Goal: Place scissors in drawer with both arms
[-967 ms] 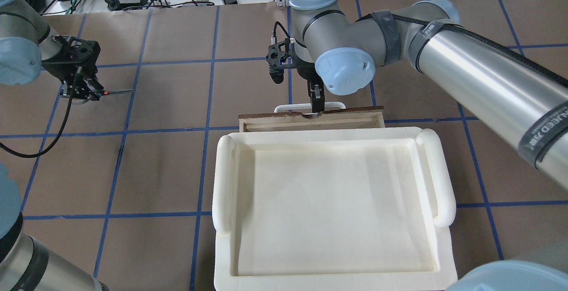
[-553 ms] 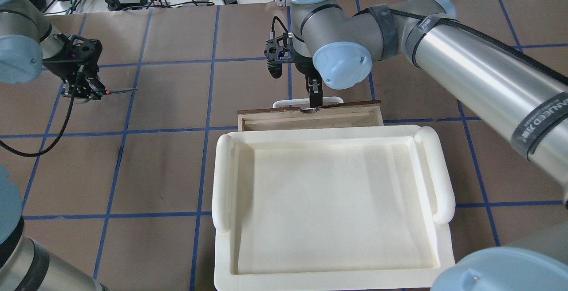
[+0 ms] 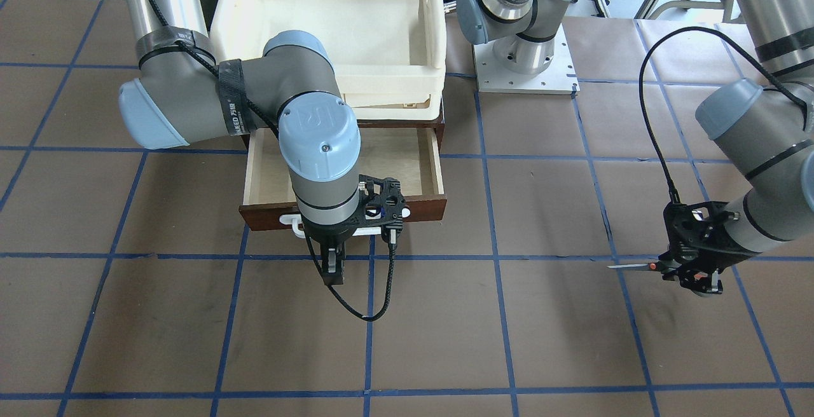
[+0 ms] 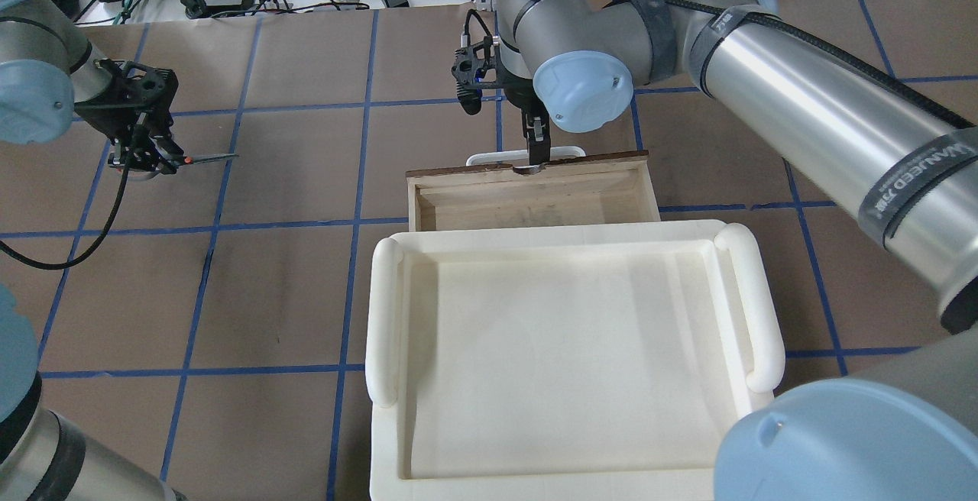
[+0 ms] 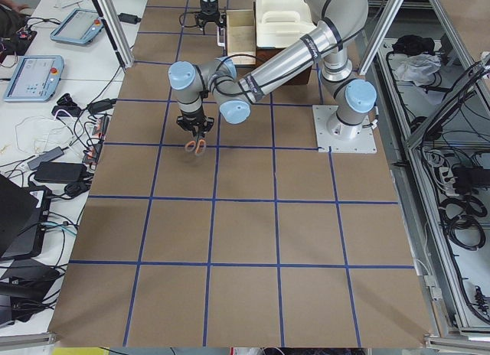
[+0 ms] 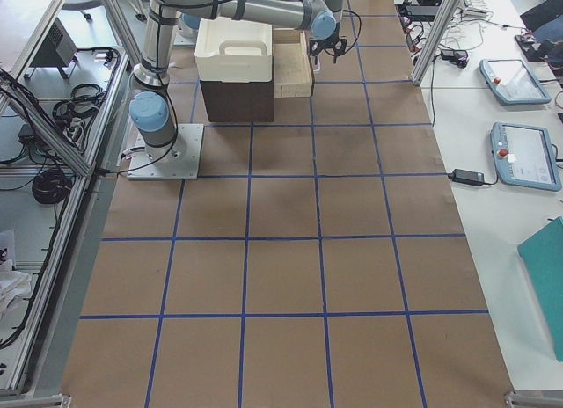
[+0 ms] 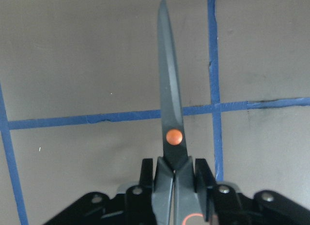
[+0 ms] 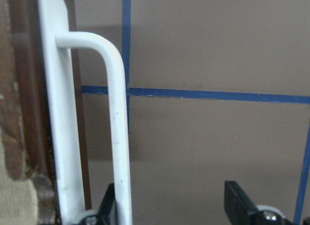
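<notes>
– Left gripper (image 3: 677, 272), front view: clamped on the scissors (image 3: 648, 266), blades level, tips toward the robot's right, well apart from the open drawer (image 3: 394, 156).
– Overhead?
– Right arm (image 4: 802, 104) reaches far across the tray (image 4: 386, 310).
– Wrists?
– Only these show the right gripper (image 8: 173, 205) gaping, handle (image 8: 116, 113) beside one finger (contact unclear).

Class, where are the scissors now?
In the overhead view, at far left, the scissors are held in the left gripper, far from the open drawer.
</notes>
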Controlling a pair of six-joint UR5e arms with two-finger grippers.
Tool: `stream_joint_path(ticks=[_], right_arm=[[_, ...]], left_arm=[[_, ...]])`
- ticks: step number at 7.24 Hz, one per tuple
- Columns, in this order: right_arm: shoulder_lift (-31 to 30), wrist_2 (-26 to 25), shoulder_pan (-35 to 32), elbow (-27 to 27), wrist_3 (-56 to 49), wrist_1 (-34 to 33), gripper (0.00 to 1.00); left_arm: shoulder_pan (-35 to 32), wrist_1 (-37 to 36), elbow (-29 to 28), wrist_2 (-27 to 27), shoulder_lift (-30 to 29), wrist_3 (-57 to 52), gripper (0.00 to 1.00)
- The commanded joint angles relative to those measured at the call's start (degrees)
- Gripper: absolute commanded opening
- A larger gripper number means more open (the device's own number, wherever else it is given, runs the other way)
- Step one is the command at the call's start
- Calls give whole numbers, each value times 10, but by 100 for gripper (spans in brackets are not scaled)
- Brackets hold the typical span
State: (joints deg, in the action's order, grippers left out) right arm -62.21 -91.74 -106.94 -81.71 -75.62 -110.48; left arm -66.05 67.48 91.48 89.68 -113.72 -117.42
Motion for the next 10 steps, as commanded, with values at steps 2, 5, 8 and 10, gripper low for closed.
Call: stream_joint_path(ticks=[2,5,8,10], right_arm=[[6,2,19,10,-8,0,52],[12,3,19,16,-7,-1,51],[20,4,19,17,-8,-8,52],[23,3,19,19,-7,-11,52]], left_arm=[[0,1,2,0,0,0,0],[0,1,4,0,0,0,0],[1,1,4,1,1,0,0],[6,2,8,0,1,0,0]])
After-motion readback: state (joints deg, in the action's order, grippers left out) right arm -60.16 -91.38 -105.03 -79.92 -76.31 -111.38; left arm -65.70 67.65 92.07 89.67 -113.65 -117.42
